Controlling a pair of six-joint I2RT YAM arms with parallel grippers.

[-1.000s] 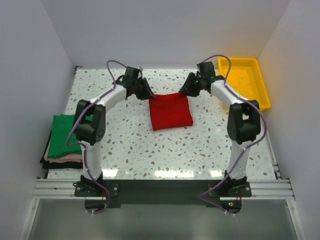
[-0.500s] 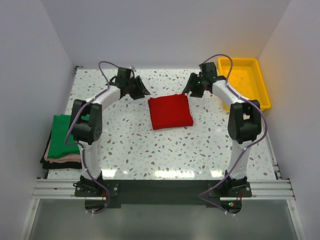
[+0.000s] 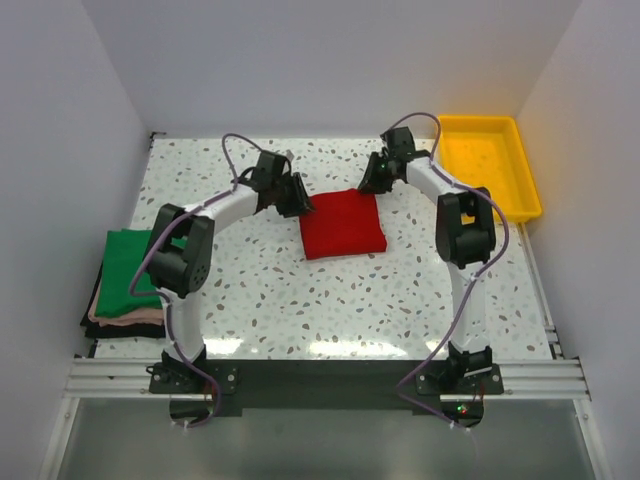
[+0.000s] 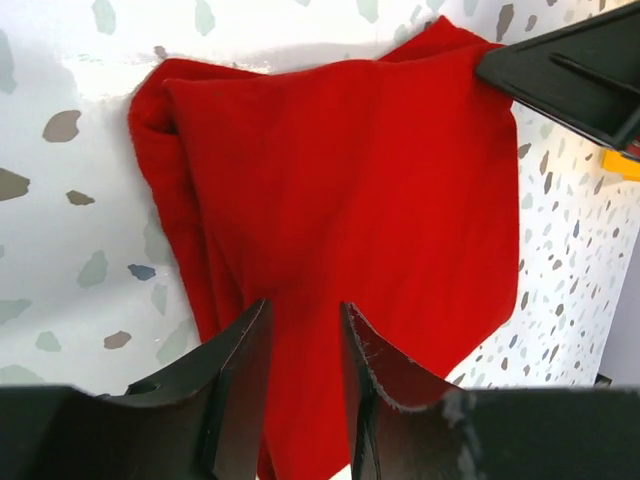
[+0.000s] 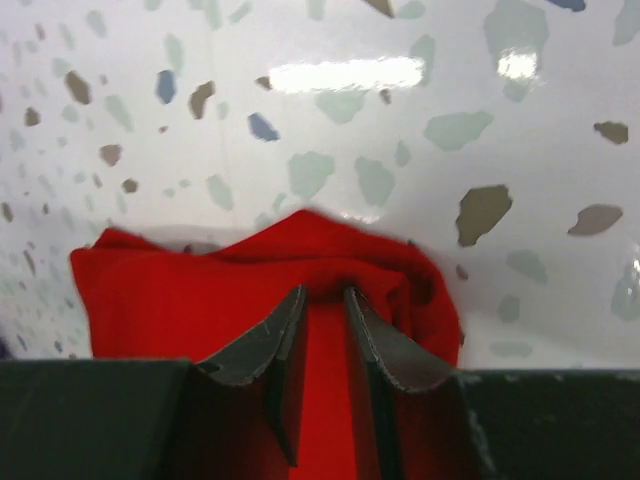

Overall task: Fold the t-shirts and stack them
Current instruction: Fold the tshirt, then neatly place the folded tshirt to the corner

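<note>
Between the fingers (image 4: 235,380) of the left end effector (image 4: 305,310) we see a narrow gap with red cloth showing through it. We can't tell if the cloth is pinched or just lies under the tips. This end effector sits over the left edge of the red t-shirt (image 4: 370,200), close to the shirt's far-left corner in the top view.

We note the right end effector (image 5: 323,293) is also narrow. Its tips are on the bunched far-right corner of the same shirt, with a ridge of red between them. Grip or mere contact, we can't tell.

We see the red t-shirt folded to a compact rectangle, flat on the counter (image 3: 350,290), about mid-width and in the far half. Its left edge shows stacked layers, slightly uneven.

We mark the green t-shirt (image 3: 125,265) as folded and well apart from the red one, at the left edge of the counter. It lies on top of a pile (image 3: 125,318) with a pink layer and a dark layer under it.

We put the yellow tray (image 3: 490,160) at the far-right corner, apart from both shirts.
</note>
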